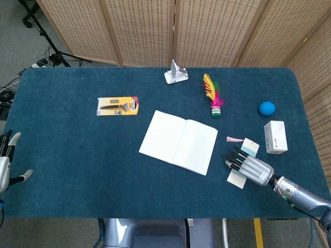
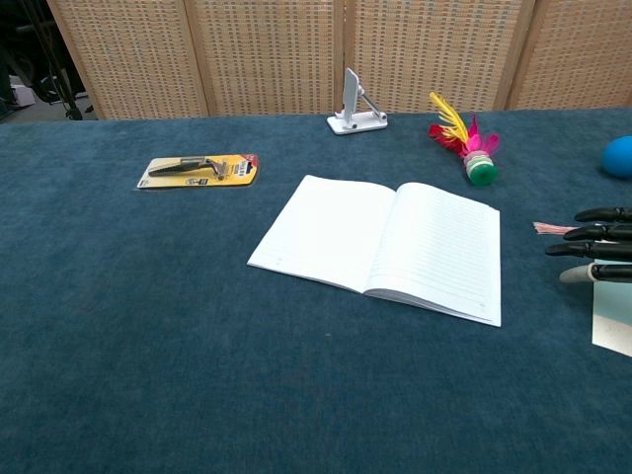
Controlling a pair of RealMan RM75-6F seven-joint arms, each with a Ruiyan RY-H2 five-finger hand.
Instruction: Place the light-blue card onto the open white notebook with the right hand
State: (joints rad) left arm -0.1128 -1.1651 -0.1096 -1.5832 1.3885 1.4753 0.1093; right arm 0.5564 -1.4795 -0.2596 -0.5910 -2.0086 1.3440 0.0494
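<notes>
The light-blue card (image 1: pixel 250 147) lies flat on the blue table, right of the open white notebook (image 1: pixel 178 141); its pink tassel (image 1: pixel 233 138) points toward the notebook. My right hand (image 1: pixel 251 166) lies stretched over the card's middle, fingers straight and pointing at the notebook, holding nothing. The card's two ends show past the hand. In the chest view only the right hand's fingertips (image 2: pixel 578 240) and a corner of the card (image 2: pixel 612 318) show at the right edge, beside the notebook (image 2: pixel 385 242). My left hand (image 1: pixel 5 165) hangs off the table's left edge with its fingers apart.
A white box (image 1: pixel 275 137) and a blue ball (image 1: pixel 267 108) sit right of the card. A feathered shuttlecock (image 1: pixel 213 98) and a white phone stand (image 1: pixel 176 72) stand behind the notebook. A yellow packaged tool (image 1: pixel 118 106) lies at the left.
</notes>
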